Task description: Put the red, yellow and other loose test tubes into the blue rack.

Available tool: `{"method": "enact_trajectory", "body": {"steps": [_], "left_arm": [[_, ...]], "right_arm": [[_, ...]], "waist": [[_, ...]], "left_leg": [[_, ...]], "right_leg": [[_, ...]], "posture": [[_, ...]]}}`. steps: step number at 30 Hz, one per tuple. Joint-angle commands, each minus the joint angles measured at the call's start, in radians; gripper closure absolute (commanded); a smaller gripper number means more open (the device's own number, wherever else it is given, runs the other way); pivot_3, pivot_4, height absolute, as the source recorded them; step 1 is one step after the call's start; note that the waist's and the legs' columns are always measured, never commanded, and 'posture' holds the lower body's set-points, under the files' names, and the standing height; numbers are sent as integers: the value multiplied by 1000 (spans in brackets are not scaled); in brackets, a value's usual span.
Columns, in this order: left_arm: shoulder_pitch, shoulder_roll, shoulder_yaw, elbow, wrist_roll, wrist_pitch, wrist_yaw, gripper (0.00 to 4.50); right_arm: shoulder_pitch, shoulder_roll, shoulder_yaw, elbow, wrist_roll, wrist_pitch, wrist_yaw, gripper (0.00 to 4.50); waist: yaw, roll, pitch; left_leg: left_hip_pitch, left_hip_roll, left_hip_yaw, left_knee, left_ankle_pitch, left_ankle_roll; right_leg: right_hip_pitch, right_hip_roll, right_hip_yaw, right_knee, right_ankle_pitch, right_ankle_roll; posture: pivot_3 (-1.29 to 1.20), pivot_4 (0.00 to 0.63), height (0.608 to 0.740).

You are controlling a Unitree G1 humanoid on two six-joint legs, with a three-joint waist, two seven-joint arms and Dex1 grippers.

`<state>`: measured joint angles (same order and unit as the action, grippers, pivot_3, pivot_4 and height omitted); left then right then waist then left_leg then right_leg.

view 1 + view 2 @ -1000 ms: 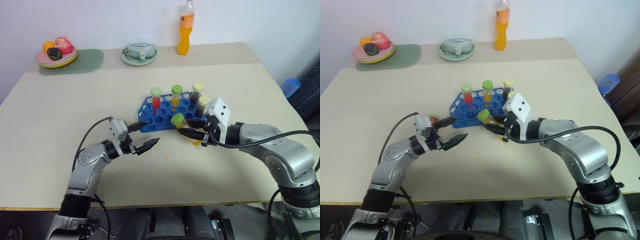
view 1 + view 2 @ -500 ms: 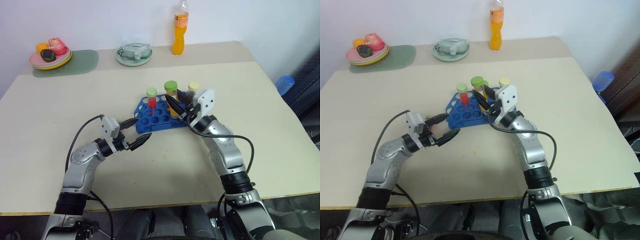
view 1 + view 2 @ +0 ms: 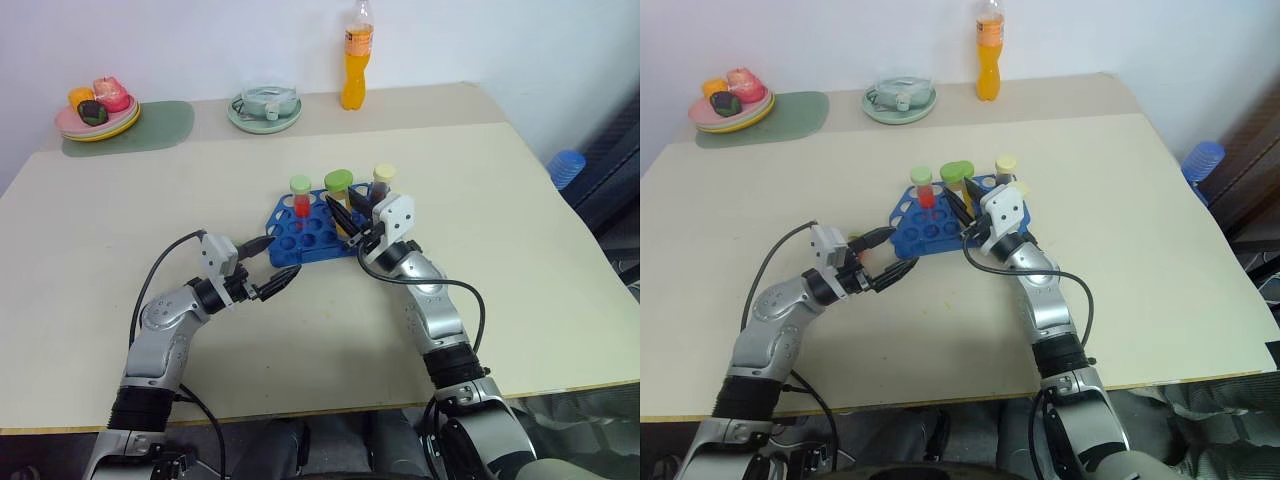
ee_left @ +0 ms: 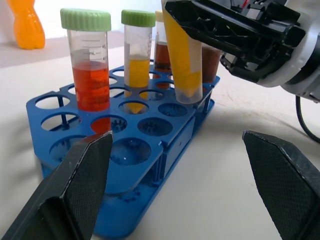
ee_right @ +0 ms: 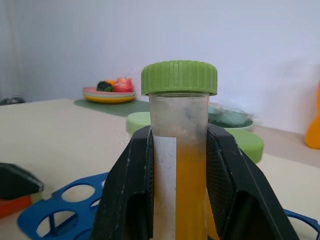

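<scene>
We found the right gripper clamped on a yellow test tube, upright, its tip just above the blue rack. The left gripper sat spread apart at the rack's near edge.

I count six test tubes, four standing in the one blue rack, one in my right tool and one lying on the table by my left tool, plus one orange bottle.
</scene>
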<state>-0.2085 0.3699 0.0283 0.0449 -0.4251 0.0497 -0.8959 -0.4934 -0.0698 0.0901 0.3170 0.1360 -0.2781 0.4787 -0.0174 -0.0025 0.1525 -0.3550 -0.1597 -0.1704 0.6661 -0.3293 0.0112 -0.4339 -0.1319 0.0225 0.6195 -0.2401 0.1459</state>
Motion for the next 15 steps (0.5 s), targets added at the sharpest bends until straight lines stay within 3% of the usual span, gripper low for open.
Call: {"method": "enact_trajectory", "body": {"steps": [1,15], "left_arm": [[6,7,25,-37,-8,-21,5,254],[11,14,22,-44,-17,-14,2,254]], "right_arm": [[-10,6,-8,50,-20,-28,-23,3711],[40,-22,-2,30,-17,-32,-11,3711]], "waist": [[0,0,0],[2,1,-1]], "left_leg": [[0,0,0,0,0,0],[1,0,0,0,0,0]], "right_leg": [[0,0,0,0,0,0],[1,0,0,0,0,0]], "posture": [[0,150,740],[0,150,740]]}}
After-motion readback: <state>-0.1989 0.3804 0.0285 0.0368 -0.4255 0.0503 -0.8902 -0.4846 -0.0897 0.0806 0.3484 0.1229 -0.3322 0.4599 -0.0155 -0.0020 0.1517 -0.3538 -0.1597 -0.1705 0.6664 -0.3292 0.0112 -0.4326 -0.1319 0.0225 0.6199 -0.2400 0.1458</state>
